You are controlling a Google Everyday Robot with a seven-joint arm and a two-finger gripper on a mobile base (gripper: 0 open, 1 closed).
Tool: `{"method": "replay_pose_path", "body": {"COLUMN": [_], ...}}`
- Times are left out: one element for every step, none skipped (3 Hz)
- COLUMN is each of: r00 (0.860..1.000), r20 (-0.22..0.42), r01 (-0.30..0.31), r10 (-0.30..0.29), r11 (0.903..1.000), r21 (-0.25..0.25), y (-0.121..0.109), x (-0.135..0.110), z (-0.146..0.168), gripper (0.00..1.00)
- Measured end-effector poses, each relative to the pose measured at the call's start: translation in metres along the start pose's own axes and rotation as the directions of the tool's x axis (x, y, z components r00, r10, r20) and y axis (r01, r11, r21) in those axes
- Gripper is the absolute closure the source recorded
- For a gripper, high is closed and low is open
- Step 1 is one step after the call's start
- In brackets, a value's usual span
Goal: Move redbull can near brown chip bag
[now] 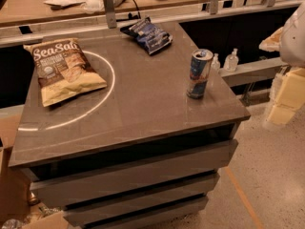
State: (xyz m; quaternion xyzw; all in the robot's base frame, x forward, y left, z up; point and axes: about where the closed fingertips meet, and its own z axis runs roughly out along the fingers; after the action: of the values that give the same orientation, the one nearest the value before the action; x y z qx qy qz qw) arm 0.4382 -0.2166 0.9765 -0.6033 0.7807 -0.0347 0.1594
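Observation:
The redbull can [199, 74] stands upright near the right edge of the grey counter [143, 113]. It is blue and silver with a silver top. The brown chip bag [62, 70] with white "Sea Salt" lettering lies flat at the counter's left side, far from the can. My gripper [287, 97] shows as pale, blurred shapes at the right edge of the view. It is off the counter, to the right of the can and apart from it.
A smaller dark blue chip bag [147, 35] lies at the back of the counter. A metal rail with posts [108, 6] runs behind it, with cluttered desks beyond. Small bottles [231, 59] stand on a ledge to the right. Drawer fronts [133, 171] face me below.

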Motion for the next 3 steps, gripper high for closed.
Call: {"method": "replay_pose_path", "body": {"r00": [1.0,0.994,0.928], "r20": [0.0,0.1,0.33], "r01": [0.0,-0.056,-0.205], "r10": [0.0,0.054,0.176], "r11": [1.0,0.9981,0.9773], "r21": [0.0,0.023,0.054], "y": [0.0,-0.005,-0.017], "x": [0.0,0.004,0.029], "z": [0.0,0.004,0.023], "gripper": [0.0,0.0,0.0]}}
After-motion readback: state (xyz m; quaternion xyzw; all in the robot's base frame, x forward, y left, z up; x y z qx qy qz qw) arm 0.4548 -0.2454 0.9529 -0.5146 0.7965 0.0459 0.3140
